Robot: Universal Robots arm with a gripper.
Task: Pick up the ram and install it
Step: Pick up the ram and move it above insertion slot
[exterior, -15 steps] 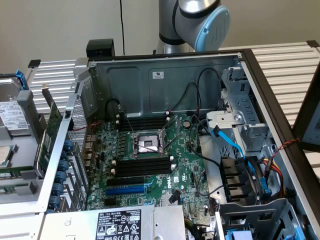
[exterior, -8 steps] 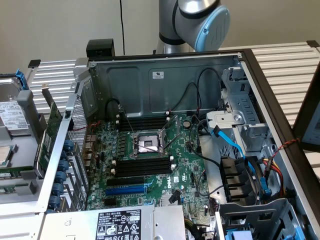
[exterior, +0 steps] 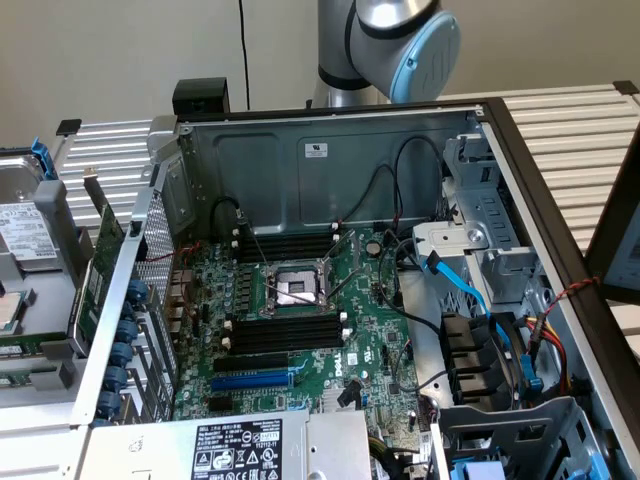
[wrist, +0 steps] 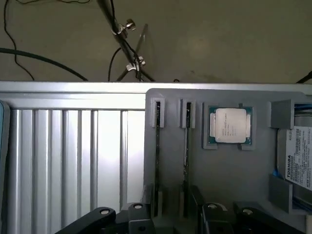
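While the open PC case (exterior: 280, 170) sits with its black memory slots (exterior: 285, 335) exposed, pick-up looks unstarted: fingers (wrist: 139, 214) spread and empty over the grey tray (wrist: 229, 170), ram (wrist: 186, 146) on edge in its slot beside the CPU (wrist: 230, 125). Grasp needs squaring across that thin edge. Drive label (wrist: 298, 158) reads TOSHIBA
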